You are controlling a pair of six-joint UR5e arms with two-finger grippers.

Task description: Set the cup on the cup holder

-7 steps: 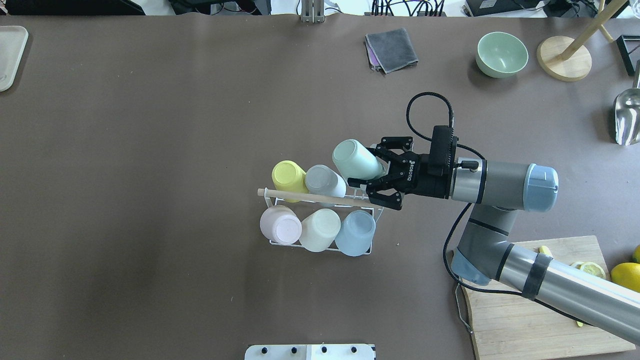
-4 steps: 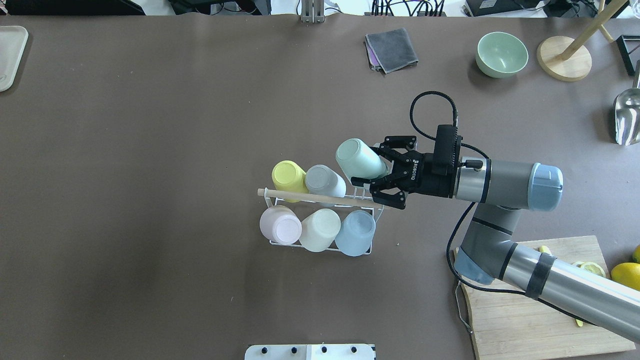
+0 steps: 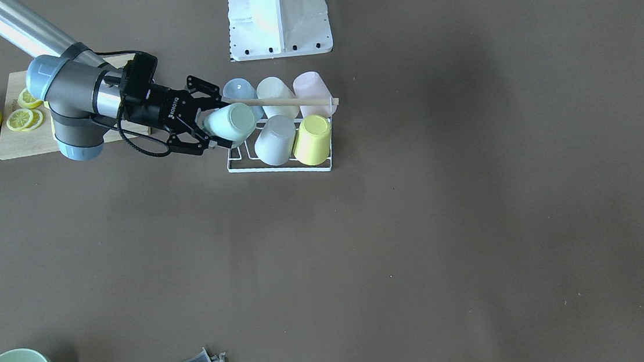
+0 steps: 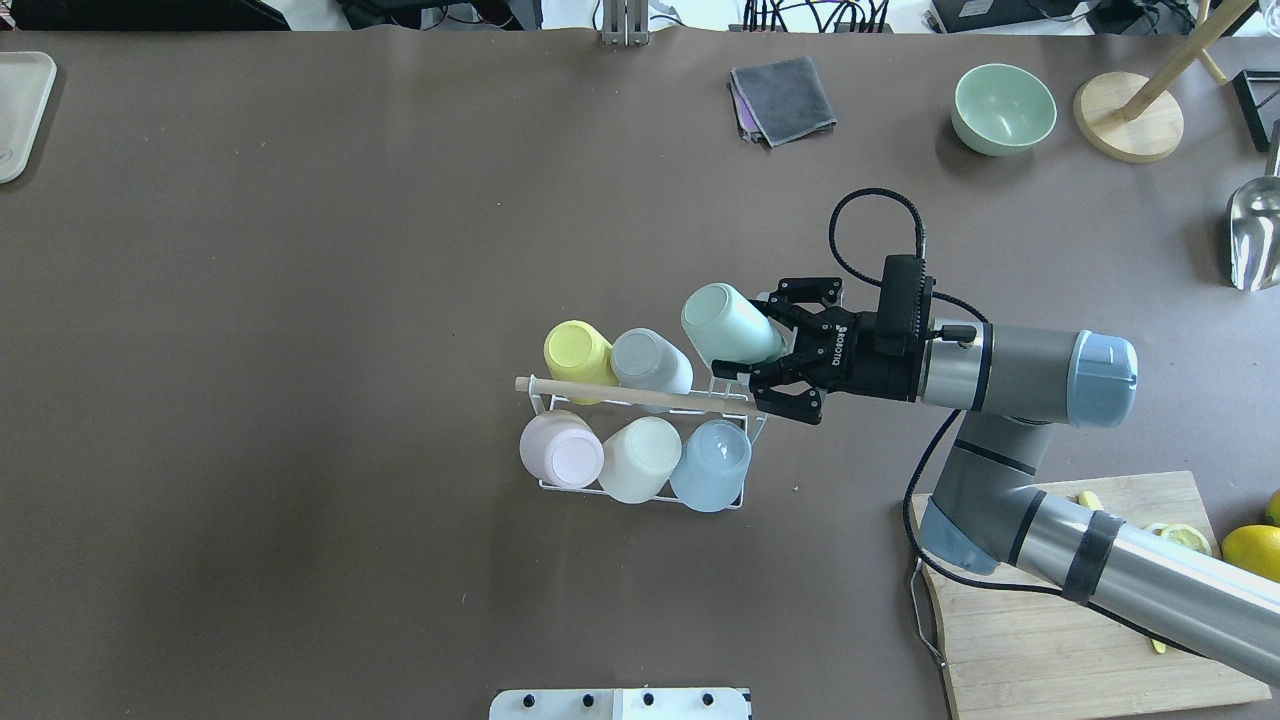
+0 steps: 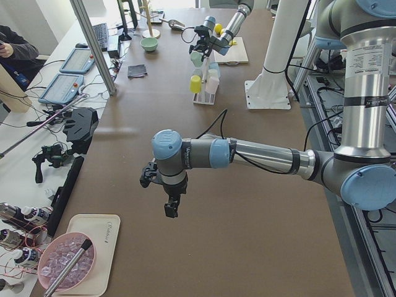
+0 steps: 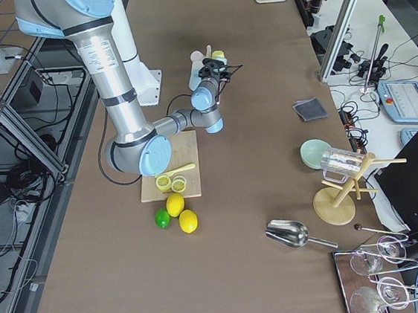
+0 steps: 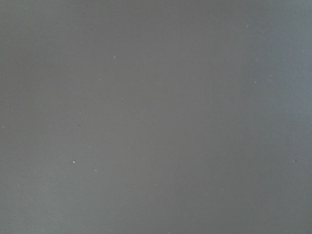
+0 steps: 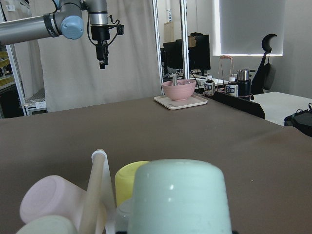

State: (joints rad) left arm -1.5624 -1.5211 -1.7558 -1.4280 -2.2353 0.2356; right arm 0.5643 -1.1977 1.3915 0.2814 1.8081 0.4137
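Observation:
My right gripper [image 4: 748,338] is shut on a mint green cup [image 4: 725,322], held tilted, bottom up, over the far right end of the cup holder [image 4: 548,408], a white wire rack with a wooden rod [image 4: 620,393]. The cup fills the lower middle of the right wrist view [image 8: 180,195]. In the front view the gripper [image 3: 209,124] holds the cup [image 3: 232,122] at the rack's [image 3: 277,170] left end. Yellow [image 4: 575,350], grey [image 4: 648,360], pink [image 4: 560,450], cream [image 4: 638,458] and blue [image 4: 712,465] cups sit on the rack. My left gripper [image 5: 168,204] hangs over bare table far away; it is open.
A wooden cutting board [image 4: 1050,620] with lemon slices lies under my right arm, lemons [image 4: 1255,550] beside it. A green bowl [image 4: 1003,108], a grey cloth [image 4: 783,98], a wooden stand [image 4: 1128,120] and a metal scoop [image 4: 1255,235] lie at the back right.
My right gripper has moved a little to the right with the mint cup in it. The rack and its other cups have not moved.

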